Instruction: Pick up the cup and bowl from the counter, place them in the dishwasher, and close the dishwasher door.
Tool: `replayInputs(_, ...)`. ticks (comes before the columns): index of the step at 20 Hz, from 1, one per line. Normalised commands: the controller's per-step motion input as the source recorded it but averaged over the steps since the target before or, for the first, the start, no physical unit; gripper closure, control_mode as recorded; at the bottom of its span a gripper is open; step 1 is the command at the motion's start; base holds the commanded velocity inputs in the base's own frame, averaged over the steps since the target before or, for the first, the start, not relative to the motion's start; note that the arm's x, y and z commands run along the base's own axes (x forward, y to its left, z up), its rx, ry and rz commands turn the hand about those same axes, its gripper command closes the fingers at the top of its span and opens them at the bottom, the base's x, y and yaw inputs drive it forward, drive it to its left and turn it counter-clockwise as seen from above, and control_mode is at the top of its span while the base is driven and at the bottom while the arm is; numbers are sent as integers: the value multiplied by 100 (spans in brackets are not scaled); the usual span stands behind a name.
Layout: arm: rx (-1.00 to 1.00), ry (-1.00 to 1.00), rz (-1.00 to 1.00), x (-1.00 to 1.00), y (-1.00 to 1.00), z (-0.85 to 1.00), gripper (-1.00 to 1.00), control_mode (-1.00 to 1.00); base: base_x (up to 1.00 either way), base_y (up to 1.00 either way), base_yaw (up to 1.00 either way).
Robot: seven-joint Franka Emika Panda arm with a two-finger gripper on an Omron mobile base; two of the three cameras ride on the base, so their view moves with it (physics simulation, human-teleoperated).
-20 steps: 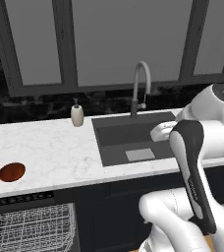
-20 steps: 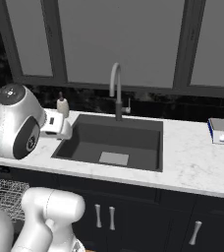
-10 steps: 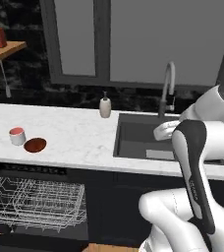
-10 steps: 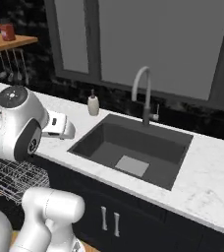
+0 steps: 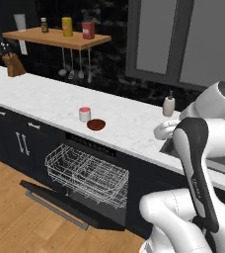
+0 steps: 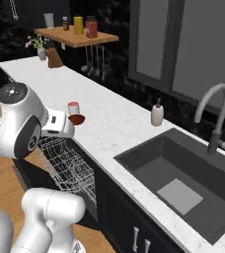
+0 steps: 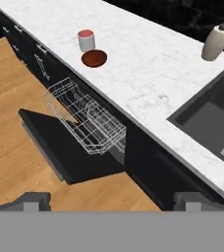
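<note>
The cup, grey-white with a red inside, stands on the white marble counter. Right beside it, nearer the counter's front edge, sits the reddish-brown bowl. Just below them the dishwasher stands open, its white wire rack pulled out over the dropped black door. My gripper is open and holds nothing. It hangs high, well back and to the right of the cup and bowl.
A soap dispenser stands by the dark sink with its faucet. A wooden shelf carries jars, with utensils hanging beneath. Black drawers sit left of the dishwasher, above a wooden floor.
The whole picture has shifted: the base has swung left, bringing the cup, bowl and open dishwasher toward the middle and pushing the sink to the right. The gripper stays open.
</note>
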Motion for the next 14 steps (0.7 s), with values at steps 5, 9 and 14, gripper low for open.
replayInputs(5, 0, 0, 0, 0, 0, 0, -100, 100, 29, -14, 40)
replayInputs(9, 0, 0, 0, 0, 0, 0, -100, 100, 68, 1, 25)
replayInputs(14, 0, 0, 0, 0, 0, 0, -100, 100, 53, -16, 19)
